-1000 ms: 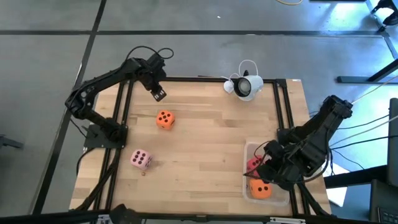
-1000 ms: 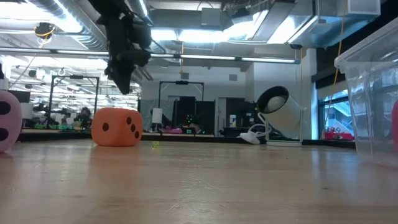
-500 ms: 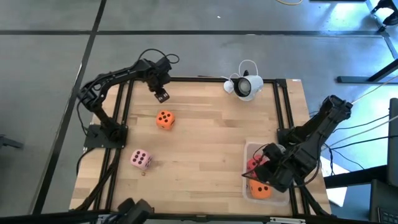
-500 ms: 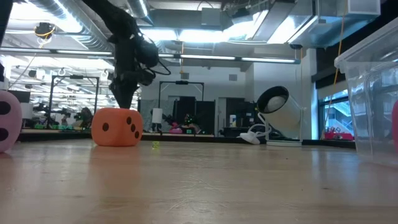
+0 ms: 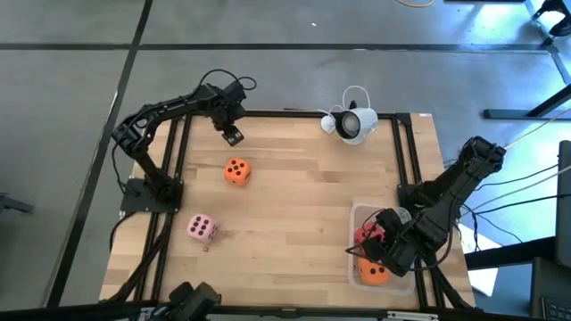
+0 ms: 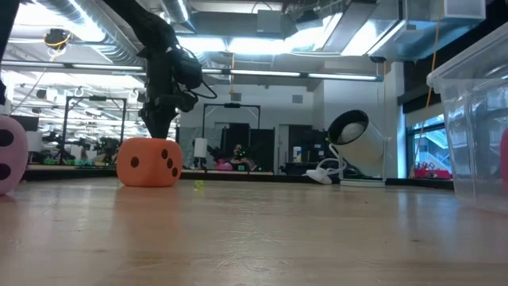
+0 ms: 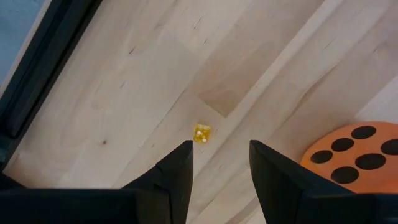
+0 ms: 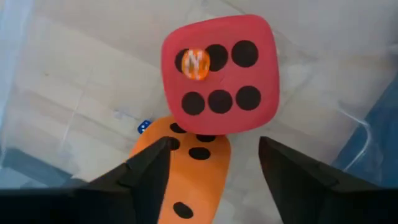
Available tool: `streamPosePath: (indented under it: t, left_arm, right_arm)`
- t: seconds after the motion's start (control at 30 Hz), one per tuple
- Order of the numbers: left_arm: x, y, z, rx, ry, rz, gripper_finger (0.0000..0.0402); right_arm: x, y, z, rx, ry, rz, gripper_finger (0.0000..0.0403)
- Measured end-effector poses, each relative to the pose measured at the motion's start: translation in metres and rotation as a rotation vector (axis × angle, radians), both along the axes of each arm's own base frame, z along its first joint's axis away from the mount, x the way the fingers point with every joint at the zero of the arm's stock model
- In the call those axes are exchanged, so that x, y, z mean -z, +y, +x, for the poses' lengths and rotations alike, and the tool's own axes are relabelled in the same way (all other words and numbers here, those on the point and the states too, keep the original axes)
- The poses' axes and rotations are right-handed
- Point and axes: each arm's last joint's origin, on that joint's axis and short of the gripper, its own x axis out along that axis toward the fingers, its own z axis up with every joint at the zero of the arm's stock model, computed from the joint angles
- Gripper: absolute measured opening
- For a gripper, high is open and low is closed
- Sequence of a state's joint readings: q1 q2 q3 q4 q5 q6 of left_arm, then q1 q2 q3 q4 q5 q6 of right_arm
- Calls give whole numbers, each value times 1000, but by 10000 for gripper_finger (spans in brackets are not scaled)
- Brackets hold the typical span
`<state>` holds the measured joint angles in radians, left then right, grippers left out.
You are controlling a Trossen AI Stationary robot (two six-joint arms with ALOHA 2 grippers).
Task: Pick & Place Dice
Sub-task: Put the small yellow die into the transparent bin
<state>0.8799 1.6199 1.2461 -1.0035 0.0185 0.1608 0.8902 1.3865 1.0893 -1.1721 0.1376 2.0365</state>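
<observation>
Wooden counter (image 5: 294, 192): right claw (image 8: 211, 163) spread above red die (image 8: 219, 74) in clear bin (image 5: 357, 214); left claw (image 7: 219, 163) spread, far from bin.

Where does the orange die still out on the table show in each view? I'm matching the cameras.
High view: orange die left of centre, just beyond the left pincer.
Low view: at left, on the wood, below the dark arm.
Left wrist view: at the edge, six pips showing on its side, beside the fingers.
Right wrist view: not in it.
Shared landmark: the pale pink die, at the low view's left edge.
</observation>
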Motion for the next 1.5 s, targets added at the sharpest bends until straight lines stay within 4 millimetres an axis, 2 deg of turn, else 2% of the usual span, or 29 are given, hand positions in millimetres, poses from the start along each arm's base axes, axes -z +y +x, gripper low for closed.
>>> streamPosePath:
  t: [0.17,0.43,0.73,1.07,1.3,1.5]
  left_arm:
    - [0,0,0,0,1,-2,151]
    - [2,3,1,13,10,19,151]
    - [34,10,7,-18,79,-111,150]
    - [52,16,10,-24,118,-113,150]
    - [74,7,2,-42,159,-139,150]
    - [78,8,1,-123,74,-111,150]
  right_arm:
    - [0,2,2,-22,-19,15,274]
    - [0,2,2,-2,-24,15,271]
    - [0,2,2,-1,-28,16,252]
    - [-1,4,4,-1,-46,38,234]
    - [-1,4,4,-1,-46,38,226]
    - [-1,4,4,-1,-48,40,224]
